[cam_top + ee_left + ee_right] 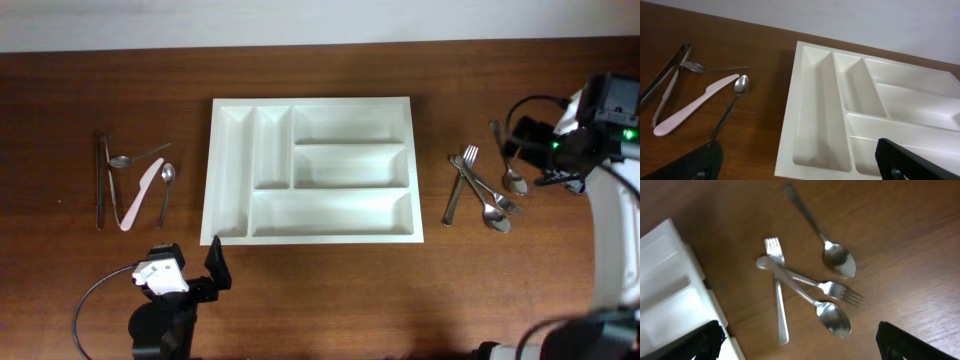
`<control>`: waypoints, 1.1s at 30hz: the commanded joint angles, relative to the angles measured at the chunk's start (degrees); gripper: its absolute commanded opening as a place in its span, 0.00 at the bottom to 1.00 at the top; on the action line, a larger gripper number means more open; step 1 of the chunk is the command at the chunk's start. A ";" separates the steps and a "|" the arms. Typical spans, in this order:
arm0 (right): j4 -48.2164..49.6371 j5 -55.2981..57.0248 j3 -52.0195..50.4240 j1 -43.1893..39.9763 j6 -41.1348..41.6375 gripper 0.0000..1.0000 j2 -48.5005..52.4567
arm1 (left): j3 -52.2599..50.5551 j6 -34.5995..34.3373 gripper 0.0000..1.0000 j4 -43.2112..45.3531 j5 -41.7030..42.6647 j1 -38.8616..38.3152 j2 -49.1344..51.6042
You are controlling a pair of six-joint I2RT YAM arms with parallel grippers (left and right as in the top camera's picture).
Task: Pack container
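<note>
— Right up close: black fingers [700, 167] of the left gripper [797, 162], spread wide at the bottom of the view, clamping nothing.
— Same story on the right gripper [800, 342]. Parted all the way, hanging over crossed forks and a spoon [805, 287], touching none of them.
— And the container [330, 212]?
— Dead centre of the table [320, 300], lying flat, between two scatters of cutlery and apart from both.
— Long axis?
— Left to right across the table, sides square to the table's edge. Narrow upright slots at the left arm's end, long slots stretching toward the right arm's.
— Looks?
— Plain white plastic, rectangular, smooth, with a raised rim and rounded corners. Five compartments: two narrow ones side by side, two long ones stacked beside those, and the longest along the robot's side.
— Off to its left?
— Tongs [665, 75], a pink knife [695, 105], two spoons [740, 85], all on the wood.
</note>
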 commanded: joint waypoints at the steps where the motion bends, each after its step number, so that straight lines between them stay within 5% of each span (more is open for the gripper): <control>1: 0.31 -0.94 0.96 -3.34 1.86 0.99 4.85 | -0.22 0.94 0.99 -0.02 0.04 0.22 -0.33; 9: 1.18 -2.64 0.96 -4.85 1.51 0.99 17.11 | -0.22 0.94 0.99 -0.02 0.04 0.22 -0.33; 15: 4.24 -2.34 0.70 -5.07 2.05 0.91 17.90 | -0.22 0.94 0.99 -0.02 0.04 0.22 -0.33; 33: 10.91 -4.37 -0.44 -6.67 4.11 0.90 27.23 | -0.22 0.94 0.99 -0.02 0.07 0.22 -0.33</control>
